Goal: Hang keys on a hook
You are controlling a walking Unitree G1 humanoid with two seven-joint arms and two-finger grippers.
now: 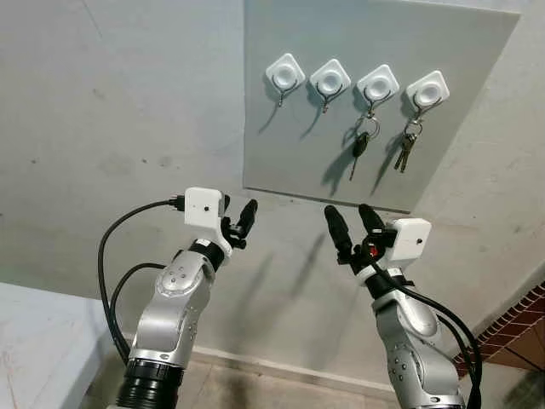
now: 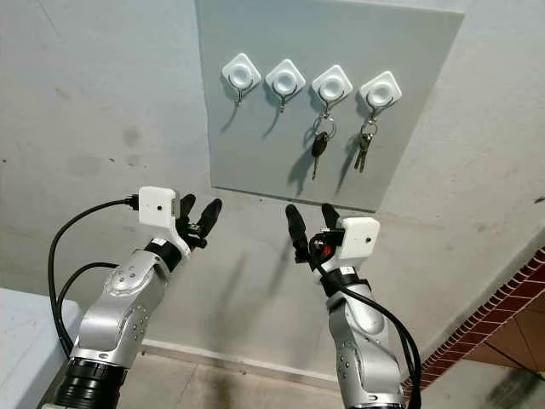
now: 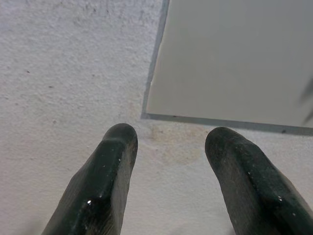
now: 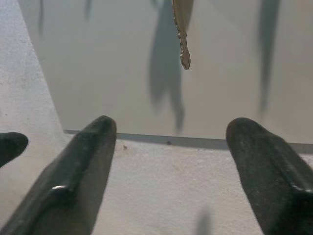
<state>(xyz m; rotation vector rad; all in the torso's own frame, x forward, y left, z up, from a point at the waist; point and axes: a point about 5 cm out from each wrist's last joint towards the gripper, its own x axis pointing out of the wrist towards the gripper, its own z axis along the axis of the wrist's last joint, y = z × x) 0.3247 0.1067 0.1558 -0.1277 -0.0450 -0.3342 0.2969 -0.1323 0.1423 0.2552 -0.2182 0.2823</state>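
A grey board [image 1: 298, 145] on the wall carries a row of white hooks. The two left hooks [image 1: 285, 72] [image 1: 330, 78] are bare. A black-headed key [image 1: 360, 146] hangs from the third hook [image 1: 377, 84]. A small bunch of keys [image 1: 406, 150] hangs from the fourth hook [image 1: 427, 89]. My left gripper [image 1: 238, 213] is raised below the board's lower left corner, open and empty. My right gripper [image 1: 347, 211] stands open and empty just under the board's bottom edge, beneath the black-headed key, whose tip [image 4: 184, 51] hangs above its fingers.
The wall [image 1: 111, 111] around the board is rough grey plaster. A pale flat surface [image 1: 34, 341] lies at the lower left. Red brick paving [image 1: 515, 328] shows at the lower right. A skirting strip [image 1: 281, 368] runs along the wall's foot.
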